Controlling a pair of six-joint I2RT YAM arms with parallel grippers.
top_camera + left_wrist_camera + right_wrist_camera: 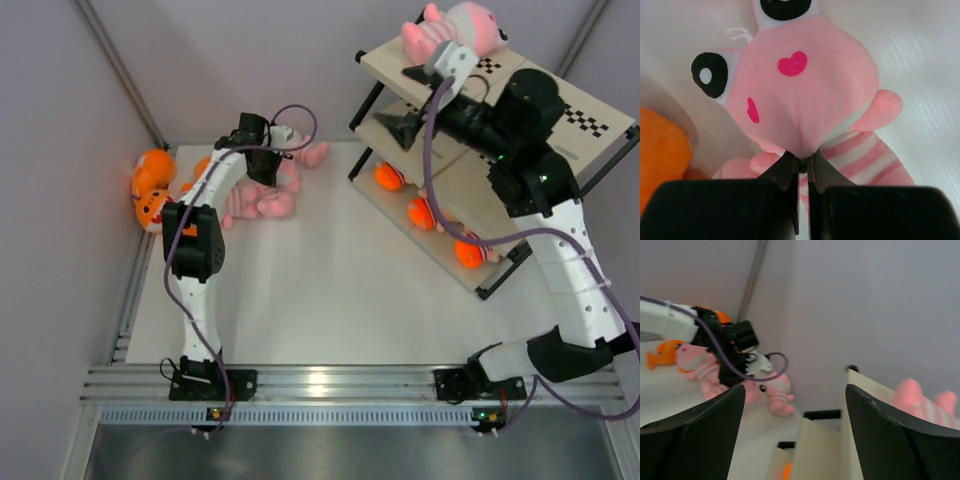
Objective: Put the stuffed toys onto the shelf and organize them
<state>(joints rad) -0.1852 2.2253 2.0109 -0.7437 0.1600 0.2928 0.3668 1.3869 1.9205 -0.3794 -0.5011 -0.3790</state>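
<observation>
From above, your left gripper [267,158] is just left of centre, a little above the smooth white counter [340,290], your right gripper [408,100] at the flat cream-board shelf [590,120]; left wrist shows jaws clenched on a fuzzy pink striped toy [805,85]; right wrist, jaws released.

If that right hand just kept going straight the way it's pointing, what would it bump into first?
Nothing close, it seems: the open right hand points past the shelf edge into clear air. Farther on, probably the pink toy near the left arm, though depth is hard to judge.
</observation>
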